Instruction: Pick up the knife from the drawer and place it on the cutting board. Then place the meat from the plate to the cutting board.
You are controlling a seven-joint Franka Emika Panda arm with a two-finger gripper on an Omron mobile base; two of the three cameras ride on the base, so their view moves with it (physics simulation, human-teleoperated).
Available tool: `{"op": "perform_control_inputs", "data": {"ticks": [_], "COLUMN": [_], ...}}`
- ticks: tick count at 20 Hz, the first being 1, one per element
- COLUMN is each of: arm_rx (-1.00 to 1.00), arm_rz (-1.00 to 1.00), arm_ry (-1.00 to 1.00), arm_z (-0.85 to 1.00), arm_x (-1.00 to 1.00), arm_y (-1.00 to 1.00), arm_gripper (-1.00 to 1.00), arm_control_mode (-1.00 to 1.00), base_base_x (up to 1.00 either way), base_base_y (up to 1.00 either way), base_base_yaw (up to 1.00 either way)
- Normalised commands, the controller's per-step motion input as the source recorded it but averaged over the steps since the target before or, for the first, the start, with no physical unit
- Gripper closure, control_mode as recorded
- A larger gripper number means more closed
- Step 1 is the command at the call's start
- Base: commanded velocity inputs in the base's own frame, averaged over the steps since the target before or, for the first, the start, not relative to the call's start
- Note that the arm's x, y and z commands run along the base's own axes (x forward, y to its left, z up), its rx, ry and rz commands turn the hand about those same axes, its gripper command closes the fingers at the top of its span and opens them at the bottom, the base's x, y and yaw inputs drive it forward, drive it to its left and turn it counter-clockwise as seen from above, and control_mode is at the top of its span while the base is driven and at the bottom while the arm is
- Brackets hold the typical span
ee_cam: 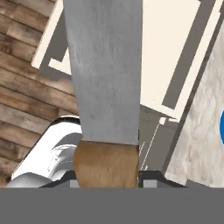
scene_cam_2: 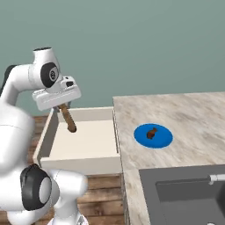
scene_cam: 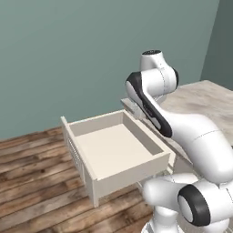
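the gripper (scene_cam_2: 63, 105) is closed on the knife (scene_cam_2: 67, 118), gripping it by the brown wooden handle, and holds it in the air above the open drawer (scene_cam_2: 79, 149). in the right base view the handle hangs out below the gripper, slanting down and a little to the right, with its free end over the pale inside of the drawer near the back left corner; the blade cannot be made out there. in the hand view the knife's (ee_cam: 107, 87) long axis runs up the picture, the handle pinched between the finger tips at the bottom and the broad grey blade reaching toward the top edge, over the drawer's (ee_cam: 168, 52) cream rim and the wooden floor (ee_cam: 26, 100). no writing or label can be read on the knife, the drawer or the arm. the drawer (scene_cam: 118, 150) stands pulled out from under the marbled counter (scene_cam_2: 176, 118). on that counter, well apart from the gripper, lies the blue plate (scene_cam_2: 162, 138) with the small brown meat (scene_cam_2: 151, 132) resting on it. a dark sink (scene_cam_2: 184, 197) sits in the counter near the plate.
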Motion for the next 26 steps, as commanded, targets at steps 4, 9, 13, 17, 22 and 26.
{"op": "perform_control_inputs", "data": {"ticks": [4,9,13,17,22,26], "arm_rx": [0.00,0.00,0.00,0.00,0.00,0.00], "arm_rz": [0.00,0.00,0.00,0.00,0.00,0.00], "arm_ry": [0.00,0.00,0.00,0.00,0.00,0.00], "arm_z": [0.00,0.00,0.00,0.00,0.00,0.00], "arm_x": [0.00,0.00,0.00,0.00,0.00,0.00], "arm_y": [0.00,0.00,0.00,0.00,0.00,0.00], "arm_gripper": [1.00,1.00,1.00,1.00,1.00,1.00], "arm_control_mode": [1.00,1.00,1.00,1.00,1.00,1.00], "base_base_x": [-0.95,-0.88,-0.29,-0.12,-0.41,-0.54], "base_base_y": [0.84,1.00,0.96,0.59,0.03,0.00], "base_base_yaw": [0.22,0.37,0.67,0.86,0.83,0.77]}}
